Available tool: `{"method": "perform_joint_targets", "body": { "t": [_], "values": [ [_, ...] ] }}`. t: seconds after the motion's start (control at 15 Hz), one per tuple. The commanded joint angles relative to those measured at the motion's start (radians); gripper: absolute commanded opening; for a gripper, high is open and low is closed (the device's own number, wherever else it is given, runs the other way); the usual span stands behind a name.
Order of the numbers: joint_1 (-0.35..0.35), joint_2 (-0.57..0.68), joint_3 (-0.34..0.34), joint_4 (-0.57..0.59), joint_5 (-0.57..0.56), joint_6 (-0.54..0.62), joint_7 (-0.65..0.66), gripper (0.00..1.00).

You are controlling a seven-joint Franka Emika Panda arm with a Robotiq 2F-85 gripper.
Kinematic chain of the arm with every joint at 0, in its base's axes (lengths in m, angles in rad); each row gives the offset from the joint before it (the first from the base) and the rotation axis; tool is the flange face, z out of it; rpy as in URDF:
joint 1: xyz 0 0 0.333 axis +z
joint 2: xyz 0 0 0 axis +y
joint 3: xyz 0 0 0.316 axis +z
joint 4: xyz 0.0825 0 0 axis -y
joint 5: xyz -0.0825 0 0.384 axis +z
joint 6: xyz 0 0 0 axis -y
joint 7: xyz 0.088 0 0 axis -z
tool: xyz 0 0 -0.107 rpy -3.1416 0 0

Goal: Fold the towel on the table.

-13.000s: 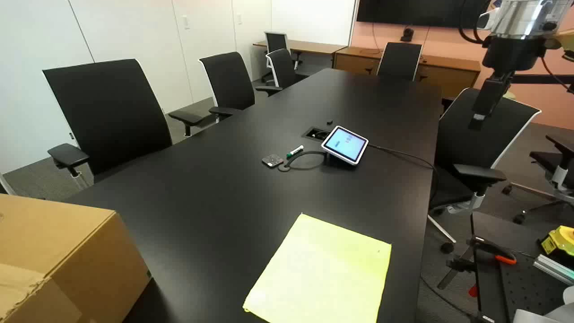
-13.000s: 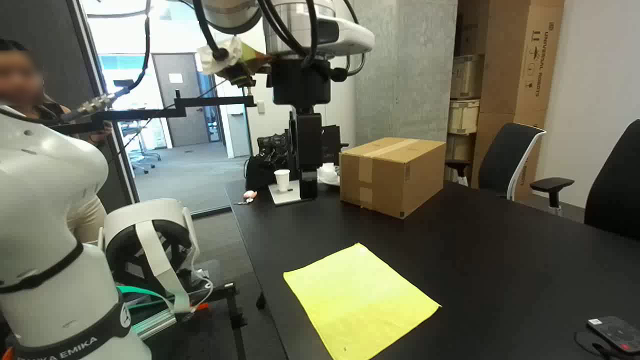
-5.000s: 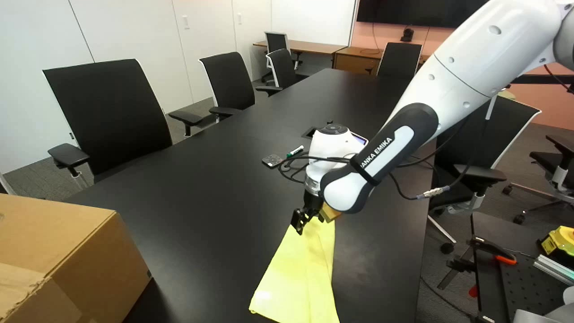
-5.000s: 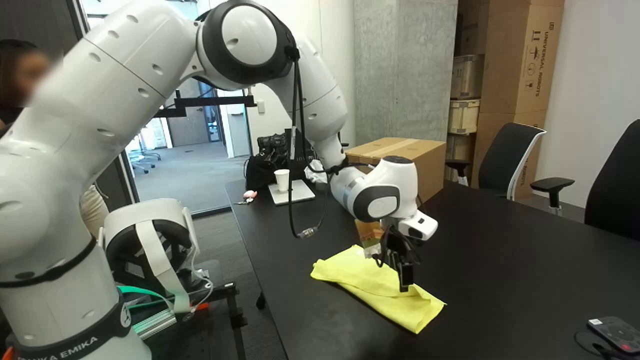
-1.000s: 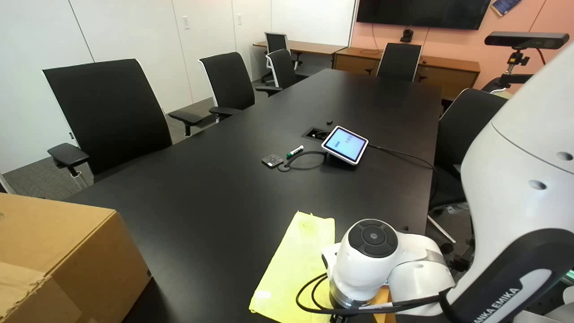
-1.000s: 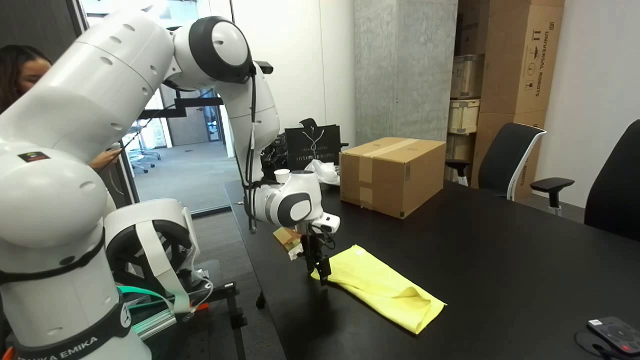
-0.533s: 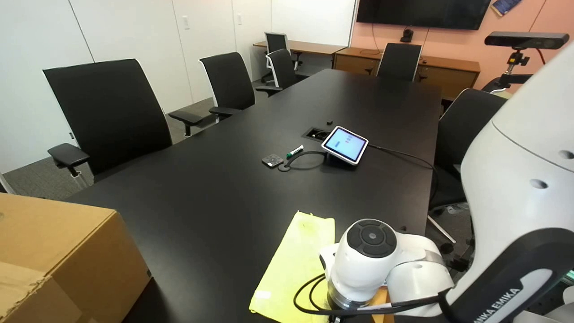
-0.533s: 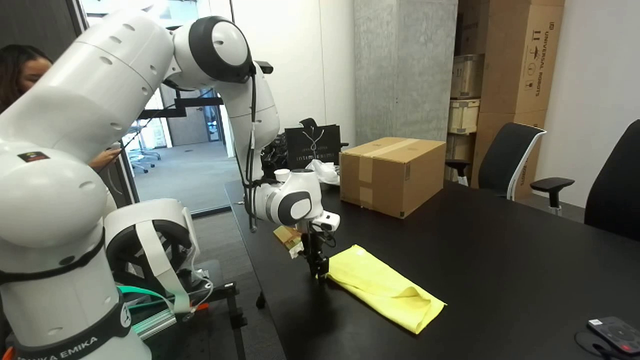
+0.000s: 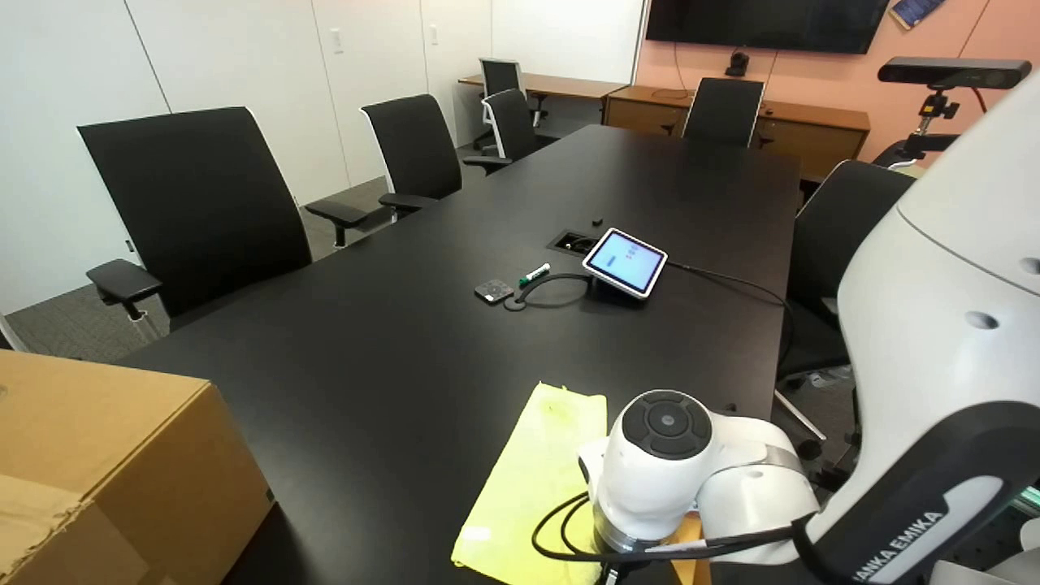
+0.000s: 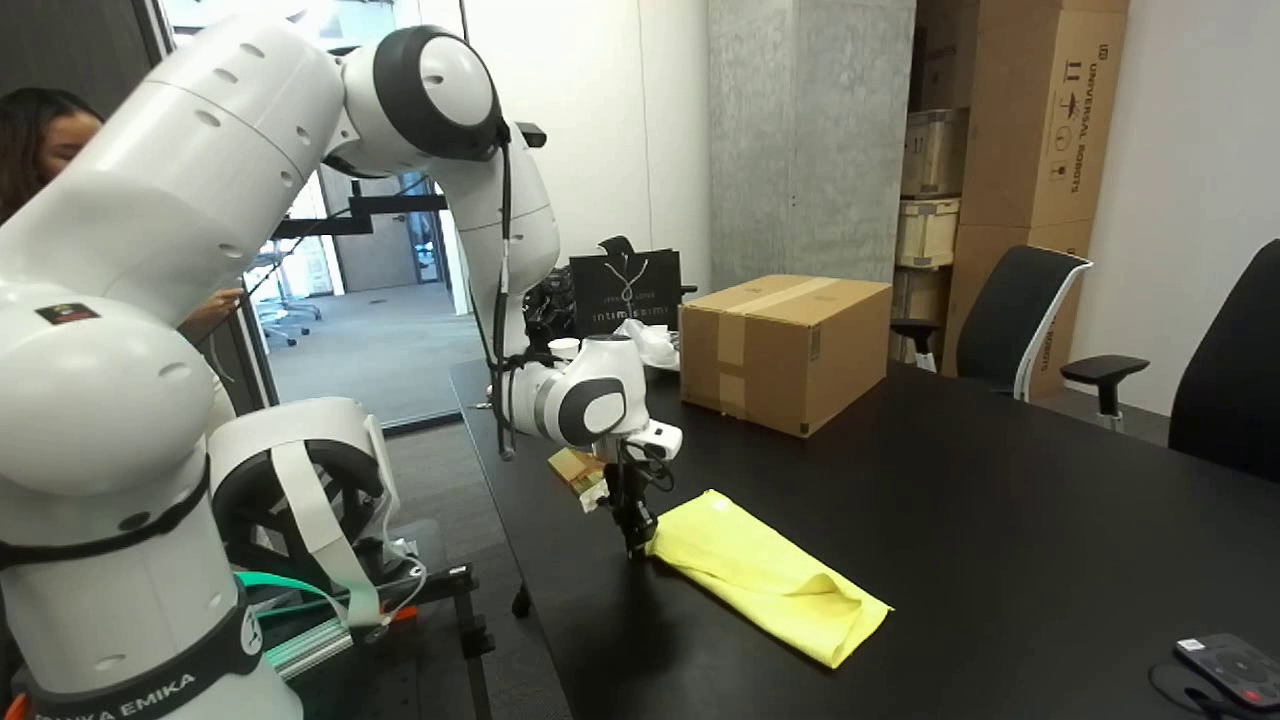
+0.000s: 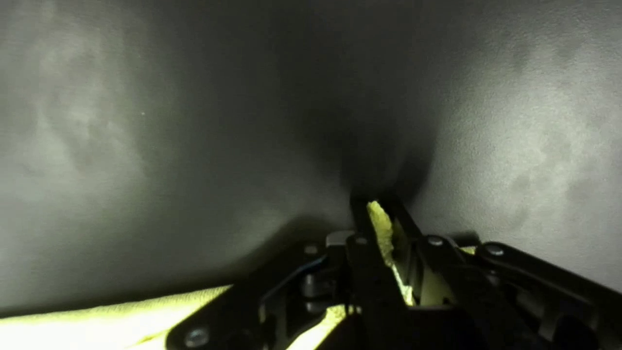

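Observation:
The yellow towel (image 10: 765,575) lies on the black table (image 10: 1000,520), doubled over into a long strip with a loose raised fold near one end. In an exterior view the arm covers part of the towel (image 9: 528,487). My gripper (image 10: 641,550) points down at the strip's end beside the table's side edge. Between the nearly closed fingers in the wrist view, a pinched bit of towel shows, so my gripper (image 11: 378,203) is shut on the towel's edge. More of the towel (image 11: 112,321) runs along the bottom of that view, partly hidden by the finger linkages.
A cardboard box (image 10: 785,355) stands on the table in both exterior views. Farther along are a tablet on a stand (image 9: 626,262), a marker (image 9: 535,274) and a small dark device (image 9: 494,291). Black chairs (image 9: 195,211) line the table.
The towel, spread flat at first, is now doubled over. Over the last second my gripper has closed on its end, drawing the corner in, and the arm has risen slightly.

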Motion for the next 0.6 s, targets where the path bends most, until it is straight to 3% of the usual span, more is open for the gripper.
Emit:
{"method": "perform_joint_targets", "body": {
  "t": [0.0,0.53],
  "values": [
    [0.023,-0.032,-0.031,-0.007,-0.031,-0.051,0.03,0.19],
    [0.15,-0.078,-0.176,0.026,-0.101,-0.055,0.121,0.19]
  ]
}}
